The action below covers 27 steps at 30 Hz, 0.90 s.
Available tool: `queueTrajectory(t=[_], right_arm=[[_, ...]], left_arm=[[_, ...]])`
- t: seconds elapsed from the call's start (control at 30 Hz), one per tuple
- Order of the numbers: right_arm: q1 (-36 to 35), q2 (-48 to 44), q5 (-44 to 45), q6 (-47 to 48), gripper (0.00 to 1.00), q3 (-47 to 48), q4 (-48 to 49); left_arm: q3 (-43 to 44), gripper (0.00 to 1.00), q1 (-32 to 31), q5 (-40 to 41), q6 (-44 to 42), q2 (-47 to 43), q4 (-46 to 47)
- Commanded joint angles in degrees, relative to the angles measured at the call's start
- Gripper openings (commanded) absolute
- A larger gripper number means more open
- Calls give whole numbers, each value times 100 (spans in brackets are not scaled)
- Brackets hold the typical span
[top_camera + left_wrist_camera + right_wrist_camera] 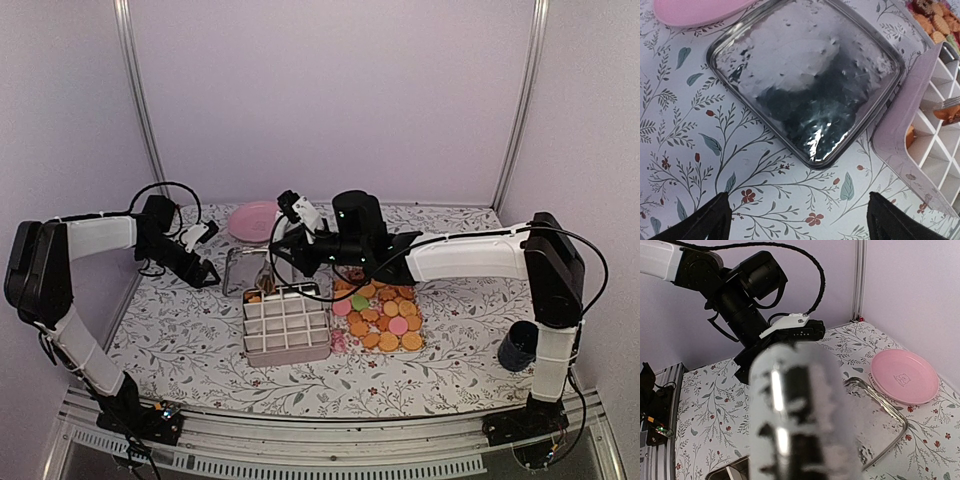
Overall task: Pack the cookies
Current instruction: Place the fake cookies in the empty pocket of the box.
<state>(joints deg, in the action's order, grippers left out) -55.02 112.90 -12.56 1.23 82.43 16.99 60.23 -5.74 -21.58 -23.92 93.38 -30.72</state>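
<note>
One plate, one glass dish — many cookies.

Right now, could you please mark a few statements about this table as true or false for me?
1. The cookies lie left of the divided box in the top view. False: they lie on its right.
2. The pink plate holds food. False: it is bare.
3. The left gripper is open. True.
4. The glass dish lies between the plate and the box. True.
5. Every compartment of the box is filled. False: most are empty.
</note>
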Motion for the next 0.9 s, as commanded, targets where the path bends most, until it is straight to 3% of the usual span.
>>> queueTrajectory(t=[0.0, 0.17, 0.87], right_arm=[[-13, 81, 51, 8, 11, 39, 296], [-13, 66, 52, 5, 24, 12, 287], [-11, -298, 183, 89, 28, -316, 212]], left_arm=[[-67, 94, -16, -77, -54, -37, 73], [-60, 94, -27, -74, -47, -74, 75], [0, 95, -83, -66, -17, -53, 49]])
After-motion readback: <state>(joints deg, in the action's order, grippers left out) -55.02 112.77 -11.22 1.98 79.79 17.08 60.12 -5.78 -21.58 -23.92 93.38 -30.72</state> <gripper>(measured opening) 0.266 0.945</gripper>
